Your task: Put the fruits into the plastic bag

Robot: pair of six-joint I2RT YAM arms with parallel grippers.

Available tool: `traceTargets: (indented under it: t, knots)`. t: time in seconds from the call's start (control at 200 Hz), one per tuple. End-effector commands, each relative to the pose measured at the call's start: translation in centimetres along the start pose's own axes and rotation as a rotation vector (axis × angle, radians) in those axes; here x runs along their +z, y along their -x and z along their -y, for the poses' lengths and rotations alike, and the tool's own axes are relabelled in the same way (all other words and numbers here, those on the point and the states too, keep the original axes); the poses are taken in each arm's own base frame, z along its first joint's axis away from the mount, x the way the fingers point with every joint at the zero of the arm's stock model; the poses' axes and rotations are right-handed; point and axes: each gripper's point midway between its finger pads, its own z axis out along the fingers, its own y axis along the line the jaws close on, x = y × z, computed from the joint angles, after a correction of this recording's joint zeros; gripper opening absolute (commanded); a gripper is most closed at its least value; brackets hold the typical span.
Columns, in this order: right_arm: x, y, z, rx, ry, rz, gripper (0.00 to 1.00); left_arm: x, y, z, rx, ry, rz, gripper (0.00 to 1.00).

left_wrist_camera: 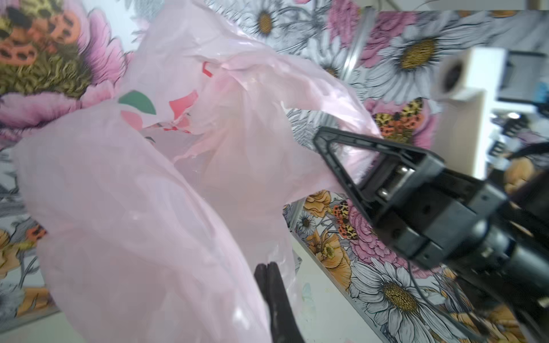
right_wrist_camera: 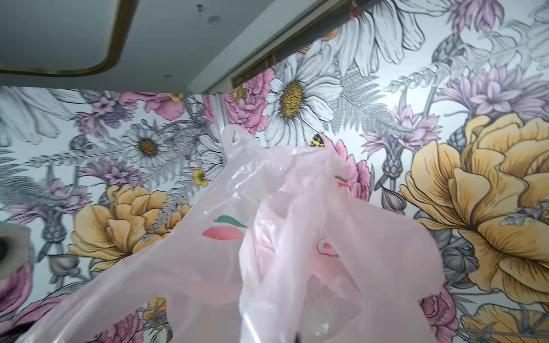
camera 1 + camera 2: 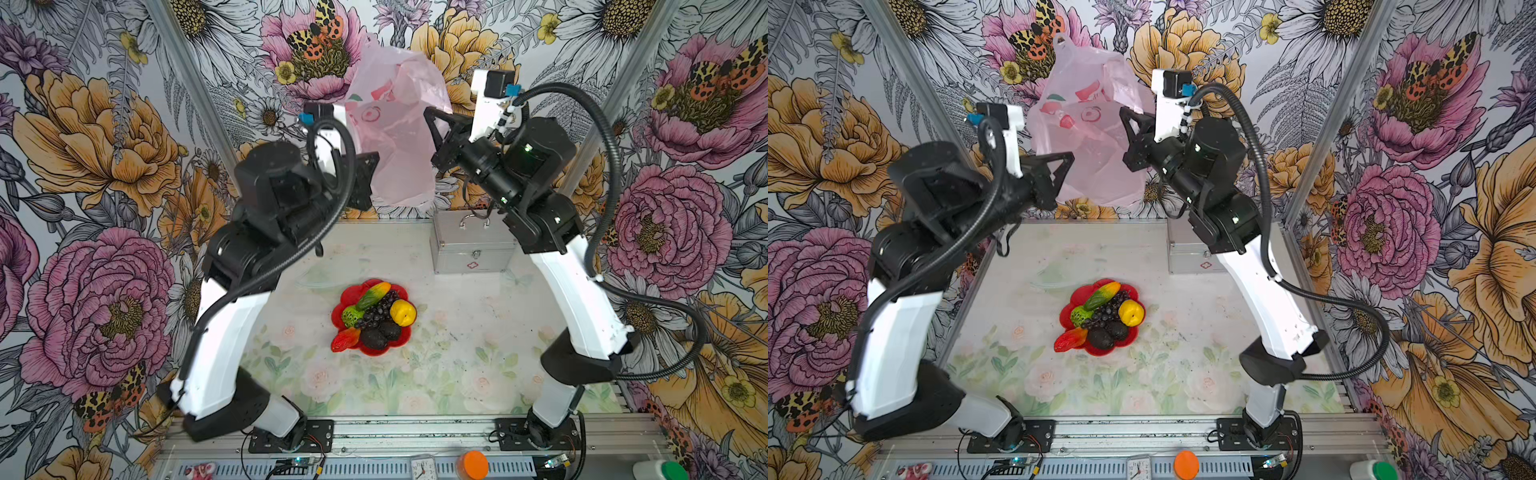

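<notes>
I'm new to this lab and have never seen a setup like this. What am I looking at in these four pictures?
Two robot arms stand at the near edge of a table, each ending in a two-fingered gripper. Two pictures come from a camera pair overhead and show nearly the same scene. The other two come from cameras on the arms' wrists.

On the table, a red plate holds toy fruits, and a silver case sits behind it to the right.

The left gripper and right gripper are both shut on a pale-pink plastic bag, holding it up in the air over the back of the table. The wrist views mostly show that bag close up.
</notes>
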Motion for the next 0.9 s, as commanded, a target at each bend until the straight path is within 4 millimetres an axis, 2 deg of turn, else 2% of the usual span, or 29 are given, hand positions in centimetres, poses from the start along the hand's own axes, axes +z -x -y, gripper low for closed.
traceTargets:
  t: [0.0, 0.015, 0.02, 0.025, 0.03, 0.045, 0.055, 0.08, 0.115, 0.13, 0.155, 0.18, 0.205, 0.255, 0.395, 0.525, 0.64, 0.71, 0.76, 0.846, 0.896]
  knots:
    - [0.0, -10.0, 4.3, -0.014, -0.161, -0.184, 0.00, -2.6, -1.7, -6.0, 0.124, 0.319, 0.143, 0.00]
    - [-0.1, -13.0, 5.2, 0.012, -0.198, -0.236, 0.00, -2.5, -3.5, -7.0, 0.124, 0.347, 0.109, 0.00]
    - [-0.1, -13.0, 5.2, 0.012, -0.198, -0.236, 0.00, -2.6, -3.7, -7.3, 0.122, 0.358, 0.107, 0.00]
    - [-0.2, -14.2, 5.6, 0.019, -0.212, -0.258, 0.00, -2.4, -4.7, -7.7, 0.127, 0.369, 0.085, 0.00]
    - [-0.4, -16.2, 6.3, 0.037, -0.235, -0.295, 0.00, -2.3, -5.5, -7.9, 0.126, 0.376, 0.066, 0.00]
    - [-0.7, -19.6, 7.4, 0.069, -0.275, -0.359, 0.00, -2.0, -7.7, -9.1, 0.118, 0.410, 0.022, 0.00]
    - [-1.0, -21.1, 7.9, 0.096, -0.295, -0.387, 0.00, -1.9, -9.2, -9.9, 0.108, 0.431, -0.017, 0.00]
    - [-2.2, -27.1, 9.6, 0.170, -0.347, -0.515, 0.00, -1.6, -13.0, -12.2, 0.060, 0.487, -0.114, 0.00]
    - [-3.7, -33.2, 10.3, 0.290, -0.352, -0.652, 0.00, -1.3, -18.1, -14.7, -0.055, 0.505, -0.257, 0.00]
    - [-4.3, -35.2, 10.4, 0.331, -0.356, -0.694, 0.00, -1.4, -19.9, -16.1, -0.102, 0.532, -0.303, 0.00]
    - [-5.1, -37.5, 10.4, 0.384, -0.359, -0.749, 0.00, -1.4, -22.7, -16.9, -0.184, 0.514, -0.378, 0.00]
    - [-5.7, -39.0, 10.3, 0.413, -0.366, -0.783, 0.00, -1.7, -24.5, -18.0, -0.243, 0.530, -0.422, 0.00]
    - [-6.0, -39.4, 10.2, 0.430, -0.366, -0.793, 0.00, -2.1, -25.6, -18.7, -0.283, 0.553, -0.441, 0.00]
    - [-5.6, -38.0, 10.0, 0.410, -0.358, -0.764, 0.00, -2.8, -25.7, -19.5, -0.317, 0.581, -0.431, 0.00]
    - [-3.1, -30.9, 10.5, 0.327, -0.324, -0.613, 0.00, -2.5, -22.0, -19.8, -0.316, 0.560, -0.354, 0.00]
    - [-1.1, -26.4, 10.1, 0.333, -0.277, -0.534, 0.00, -1.7, -19.6, -19.7, -0.323, 0.537, -0.331, 0.00]
    - [0.2, -24.2, 9.9, 0.338, -0.260, -0.484, 0.00, -1.4, -18.0, -19.8, -0.320, 0.535, -0.307, 0.00]
    - [1.4, -23.5, 10.4, 0.328, -0.255, -0.461, 0.00, -1.0, -17.7, -21.0, -0.342, 0.555, -0.320, 0.00]
    - [2.8, -21.9, 10.8, 0.326, -0.244, -0.420, 0.00, -0.3, -16.8, -22.1, -0.377, 0.555, -0.318, 0.00]
    - [5.1, -17.3, 10.2, 0.301, -0.192, -0.311, 0.00, 1.2, -12.7, -22.6, -0.383, 0.517, -0.245, 0.00]
    - [6.1, -13.7, 9.5, 0.275, -0.156, -0.230, 0.00, 1.7, -8.6, -21.7, -0.335, 0.480, -0.163, 0.00]
